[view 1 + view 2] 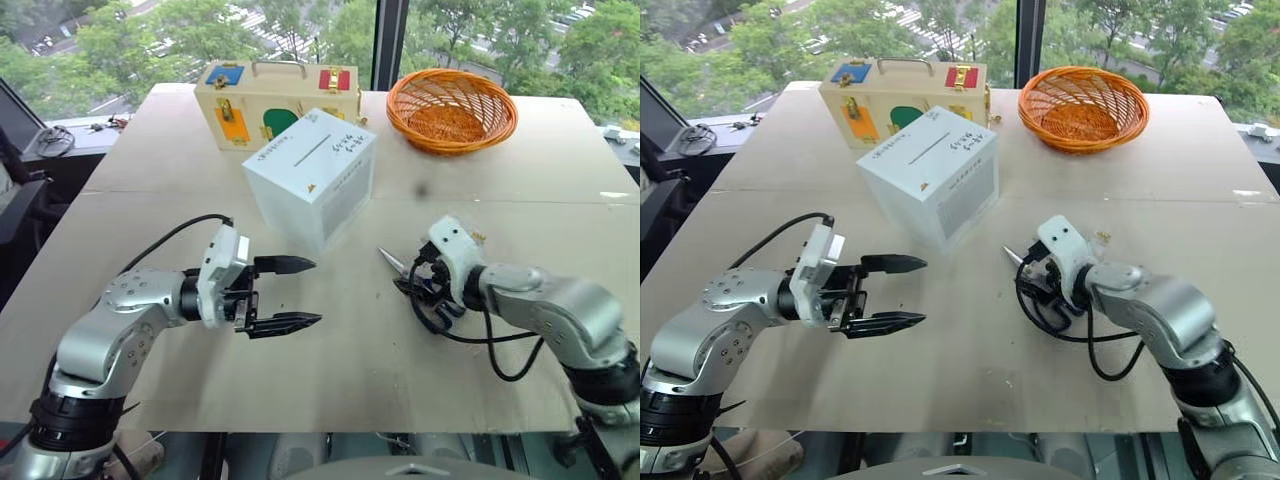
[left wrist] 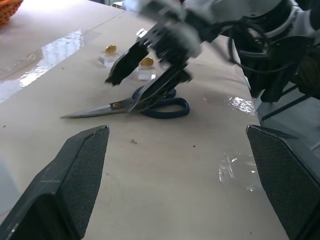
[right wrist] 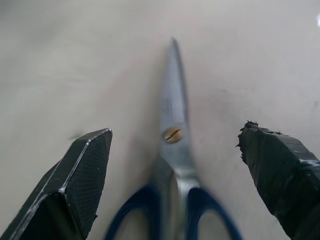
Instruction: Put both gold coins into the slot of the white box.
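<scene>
Two gold coins (image 2: 111, 49) perch on clear blocks (image 2: 108, 58) beyond the scissors (image 3: 173, 150) that the spread right gripper (image 3: 175, 175) straddles, so it should lift clear and approach each coin squarely.

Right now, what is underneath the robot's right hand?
Closed scissors with blue handles lie flat on the table beneath the open right hand. Beyond them, two gold coins sit on small clear blocks. Part of the handles is covered by the hand.

text: none legible | white box (image 1: 310, 175): black handwriting (too small to read)
</scene>
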Controlling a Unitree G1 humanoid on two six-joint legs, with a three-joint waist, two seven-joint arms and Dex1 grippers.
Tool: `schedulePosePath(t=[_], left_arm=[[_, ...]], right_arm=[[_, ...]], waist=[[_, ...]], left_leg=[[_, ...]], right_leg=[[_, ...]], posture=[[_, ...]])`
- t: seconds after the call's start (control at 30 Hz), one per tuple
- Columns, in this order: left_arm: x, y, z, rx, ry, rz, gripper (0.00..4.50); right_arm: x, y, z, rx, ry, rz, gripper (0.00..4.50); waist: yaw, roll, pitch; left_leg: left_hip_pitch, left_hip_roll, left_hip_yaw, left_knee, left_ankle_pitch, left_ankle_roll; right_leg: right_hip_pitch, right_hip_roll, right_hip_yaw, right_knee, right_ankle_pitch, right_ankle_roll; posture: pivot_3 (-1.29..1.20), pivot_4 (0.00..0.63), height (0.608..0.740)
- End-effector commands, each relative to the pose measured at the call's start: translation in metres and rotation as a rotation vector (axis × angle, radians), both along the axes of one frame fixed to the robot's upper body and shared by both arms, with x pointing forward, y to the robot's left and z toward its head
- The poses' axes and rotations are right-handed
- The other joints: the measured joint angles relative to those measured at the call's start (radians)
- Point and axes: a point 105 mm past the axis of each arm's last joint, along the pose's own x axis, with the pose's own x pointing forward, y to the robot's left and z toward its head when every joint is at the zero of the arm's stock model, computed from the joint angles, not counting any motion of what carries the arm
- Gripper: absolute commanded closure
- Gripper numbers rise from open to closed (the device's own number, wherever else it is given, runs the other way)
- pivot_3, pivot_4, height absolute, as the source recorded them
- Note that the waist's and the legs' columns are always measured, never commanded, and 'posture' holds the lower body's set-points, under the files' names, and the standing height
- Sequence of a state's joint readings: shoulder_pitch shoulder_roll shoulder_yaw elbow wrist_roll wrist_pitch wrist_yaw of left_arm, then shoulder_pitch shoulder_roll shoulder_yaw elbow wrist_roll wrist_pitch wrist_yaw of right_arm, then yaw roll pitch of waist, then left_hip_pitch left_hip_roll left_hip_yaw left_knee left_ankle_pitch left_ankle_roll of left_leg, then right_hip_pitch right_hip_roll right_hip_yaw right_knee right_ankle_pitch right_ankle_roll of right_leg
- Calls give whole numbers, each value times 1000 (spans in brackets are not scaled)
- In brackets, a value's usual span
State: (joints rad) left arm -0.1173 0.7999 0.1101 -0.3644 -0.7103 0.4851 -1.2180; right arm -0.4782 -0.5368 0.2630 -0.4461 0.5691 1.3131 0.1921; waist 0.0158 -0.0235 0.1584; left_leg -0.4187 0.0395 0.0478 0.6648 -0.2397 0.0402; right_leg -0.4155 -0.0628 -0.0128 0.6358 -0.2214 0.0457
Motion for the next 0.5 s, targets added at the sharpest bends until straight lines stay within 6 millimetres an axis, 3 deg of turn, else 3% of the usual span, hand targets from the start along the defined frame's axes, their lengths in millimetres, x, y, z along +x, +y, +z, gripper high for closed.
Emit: schedulePosePath(t=[0.03, 0.07, 0.1, 0.27, 0.3, 0.4, 0.43, 0.5], left_arm=[[-6, -5, 12, -17, -57, -28, 0], [-7, -5, 12, -18, -56, -31, 0], [-9, -4, 13, -20, -54, -33, 0], [-10, 0, 11, -15, -52, -25, 0], [-10, 1, 10, -15, -52, -22, 0], [-9, 1, 10, -21, -52, -16, 0], [-9, 0, 10, -26, -55, -15, 0], [-8, -2, 12, -39, -60, -19, 0]], right_arm=[[-4, -8, -30, -86, 124, 6, 607], [-8, -9, -34, -96, 150, 17, 893], [-10, -10, -37, -102, 164, 26, 1539], [-11, -11, -34, -120, 142, 55, 3697], [-10, -8, -29, -109, 107, 75, 3999], [-7, 2, -11, -25, 34, 105, 4048], [-8, 11, 14, 85, -23, 137, 4052], [-14, 19, 84, 367, -169, 200, 4120]], waist=[[-4, -2, -1], [-5, -3, -2], [-6, -2, -2], [-3, -3, -3], [-2, -3, -3], [-4, -3, -4], [-4, -3, -3], [-6, -2, 0]], left_leg=[[0, 0, 0, 0, 0, 0], [1, 0, 1, 0, 0, 0], [2, 0, 1, 0, 0, 0], [4, 0, 0, 1, 0, 0], [4, 1, 0, 1, 0, 0], [3, 1, 0, 1, 0, 0], [3, 0, 0, 1, 0, 0], [2, 1, 1, 0, 0, 0]], right_leg=[[0, 0, 1, 0, 0, 0], [1, 0, 1, 0, 0, 0], [2, 0, 1, 0, 0, 0], [2, 0, 0, 0, 0, 0], [2, 0, 0, 0, 0, 0], [2, -1, 0, 0, 0, 0], [2, 0, 0, 0, 0, 0], [1, 0, 0, 0, 0, 0]], posture=[[0, 150, 740], [0, 150, 740], [0, 150, 740], [0, 150, 740], [0, 150, 740], [0, 150, 740], [0, 150, 740], [0, 150, 740]])
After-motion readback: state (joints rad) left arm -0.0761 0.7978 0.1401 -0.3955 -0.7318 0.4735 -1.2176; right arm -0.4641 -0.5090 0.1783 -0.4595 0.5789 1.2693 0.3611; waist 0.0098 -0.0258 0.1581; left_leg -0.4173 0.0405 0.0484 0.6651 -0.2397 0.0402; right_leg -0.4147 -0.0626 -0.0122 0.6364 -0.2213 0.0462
